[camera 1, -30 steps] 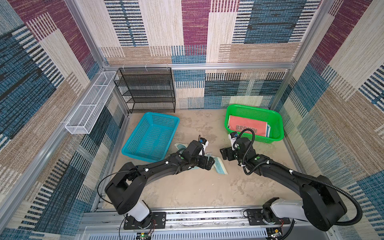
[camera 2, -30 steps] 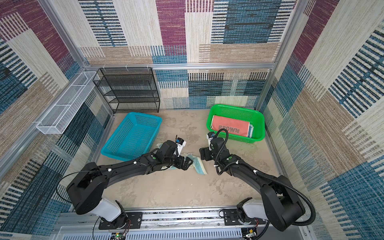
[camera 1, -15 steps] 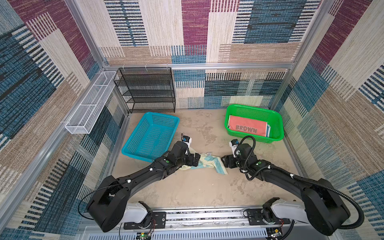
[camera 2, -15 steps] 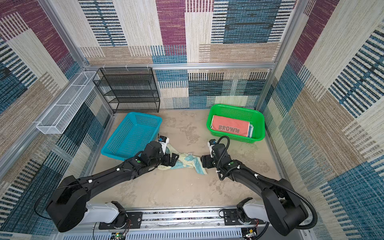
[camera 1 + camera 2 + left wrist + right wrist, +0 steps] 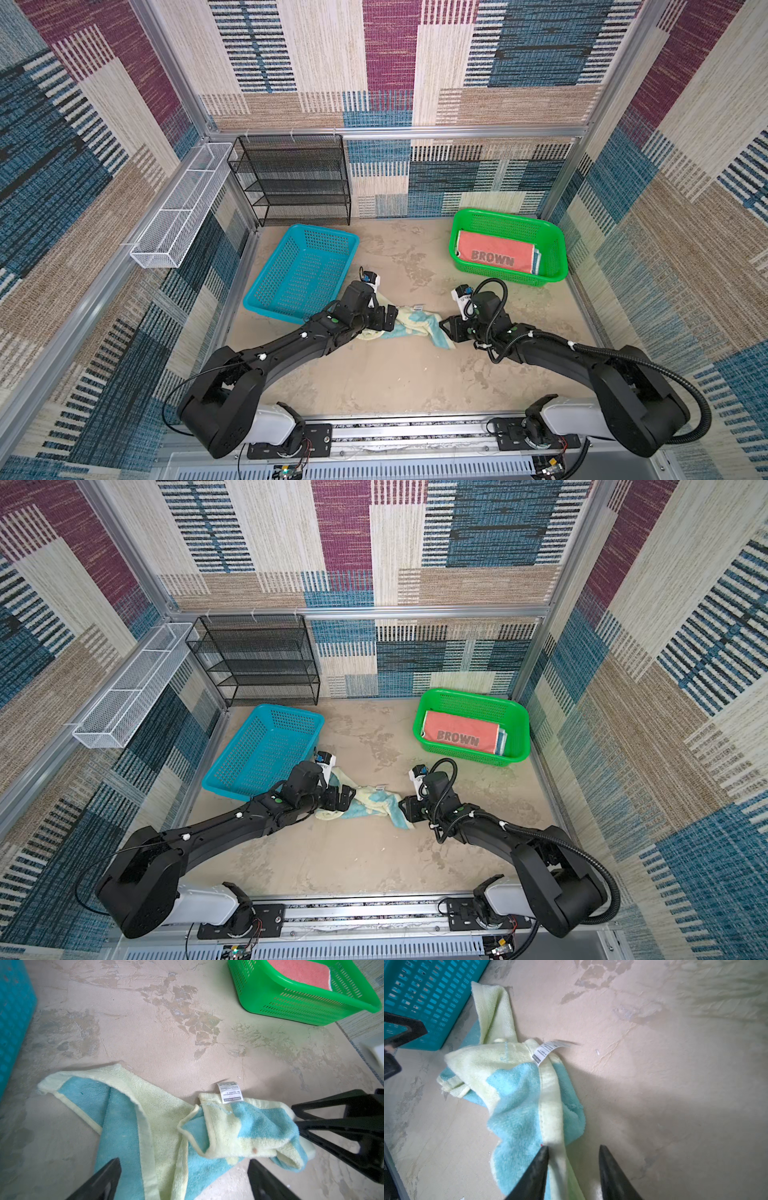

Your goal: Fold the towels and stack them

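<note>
A crumpled cream-and-light-blue towel (image 5: 415, 326) (image 5: 372, 802) lies on the table between my two grippers. My left gripper (image 5: 384, 320) (image 5: 184, 1163) is open over the towel's left part, its fingers wide on either side of the cloth (image 5: 228, 1132). My right gripper (image 5: 446, 328) (image 5: 573, 1148) is at the towel's right end. Its jaws are narrowed but open, with the cream hem (image 5: 552, 1126) running between them against one finger. A folded coral towel (image 5: 496, 257) (image 5: 461, 737) lettered BROWN lies in the green basket (image 5: 507, 214), with a blue towel's edge (image 5: 537, 262) showing beside it.
An empty blue basket (image 5: 303, 272) (image 5: 429, 991) stands just left of my left gripper. A black mesh rack (image 5: 295, 178) stands at the back and a white wire tray (image 5: 178, 212) hangs on the left wall. The green basket (image 5: 291, 1001) is at the back right.
My left gripper has drawn back to the left, and the crumpled towel is now more in view. My right gripper has come down to the towel's right end and narrowed its jaws.
</note>
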Action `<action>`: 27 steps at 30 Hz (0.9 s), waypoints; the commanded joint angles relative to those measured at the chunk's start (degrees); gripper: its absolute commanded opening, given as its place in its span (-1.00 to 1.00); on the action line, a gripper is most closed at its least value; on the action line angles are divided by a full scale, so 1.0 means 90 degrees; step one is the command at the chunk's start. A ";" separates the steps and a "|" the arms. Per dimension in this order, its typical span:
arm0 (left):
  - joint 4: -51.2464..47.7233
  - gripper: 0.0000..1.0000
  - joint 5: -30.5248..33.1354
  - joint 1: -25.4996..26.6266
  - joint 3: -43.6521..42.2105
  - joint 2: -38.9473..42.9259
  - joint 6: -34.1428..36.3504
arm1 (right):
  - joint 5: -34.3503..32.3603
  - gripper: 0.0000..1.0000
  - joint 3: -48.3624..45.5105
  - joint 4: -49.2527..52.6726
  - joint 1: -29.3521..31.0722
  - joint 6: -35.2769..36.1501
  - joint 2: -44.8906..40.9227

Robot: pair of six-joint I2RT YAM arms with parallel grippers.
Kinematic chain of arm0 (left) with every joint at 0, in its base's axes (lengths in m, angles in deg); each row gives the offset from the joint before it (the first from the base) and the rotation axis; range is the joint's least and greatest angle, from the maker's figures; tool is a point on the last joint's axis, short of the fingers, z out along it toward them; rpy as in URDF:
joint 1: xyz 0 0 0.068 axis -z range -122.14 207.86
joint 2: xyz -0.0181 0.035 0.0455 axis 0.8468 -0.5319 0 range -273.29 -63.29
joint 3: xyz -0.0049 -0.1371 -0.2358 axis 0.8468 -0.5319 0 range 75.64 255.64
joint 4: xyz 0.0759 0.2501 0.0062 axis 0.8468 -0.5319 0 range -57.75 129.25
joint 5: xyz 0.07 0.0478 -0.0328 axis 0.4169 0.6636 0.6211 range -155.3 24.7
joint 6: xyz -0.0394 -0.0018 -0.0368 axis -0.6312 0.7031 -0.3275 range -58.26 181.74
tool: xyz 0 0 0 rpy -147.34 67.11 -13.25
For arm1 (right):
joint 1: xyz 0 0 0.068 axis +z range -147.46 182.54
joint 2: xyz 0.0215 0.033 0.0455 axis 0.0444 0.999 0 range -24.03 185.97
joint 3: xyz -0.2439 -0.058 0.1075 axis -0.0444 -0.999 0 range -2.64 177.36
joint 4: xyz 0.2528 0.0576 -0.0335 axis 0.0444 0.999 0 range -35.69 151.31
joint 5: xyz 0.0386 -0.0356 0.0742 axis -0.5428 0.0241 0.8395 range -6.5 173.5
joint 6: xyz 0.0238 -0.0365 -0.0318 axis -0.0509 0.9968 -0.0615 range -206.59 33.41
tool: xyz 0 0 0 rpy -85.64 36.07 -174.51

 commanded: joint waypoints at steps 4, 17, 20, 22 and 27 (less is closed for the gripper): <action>0.0046 1.00 -0.0229 -0.0023 0.0133 -0.0056 -0.0014 | 0.0520 -0.82 0.0346 -0.0371 0.0004 -0.0018 0.0503; -0.0279 1.00 0.0101 -0.0115 0.0150 0.0313 0.0218 | -0.1653 -1.00 0.1320 0.0528 0.0036 0.1148 0.0101; -0.0396 1.00 0.0231 -0.0145 0.0138 0.0522 0.0314 | -0.2000 -1.00 0.1764 0.0721 0.0079 0.1654 0.0110; -0.0476 1.00 0.0350 -0.0170 0.0118 0.0664 0.0364 | -0.1995 -1.00 0.2032 0.0761 0.0091 0.1970 0.0095; -0.0674 1.00 0.0634 -0.0243 0.0016 0.1137 0.0413 | -0.1679 -1.00 0.2217 0.0407 0.0393 0.2935 -0.0093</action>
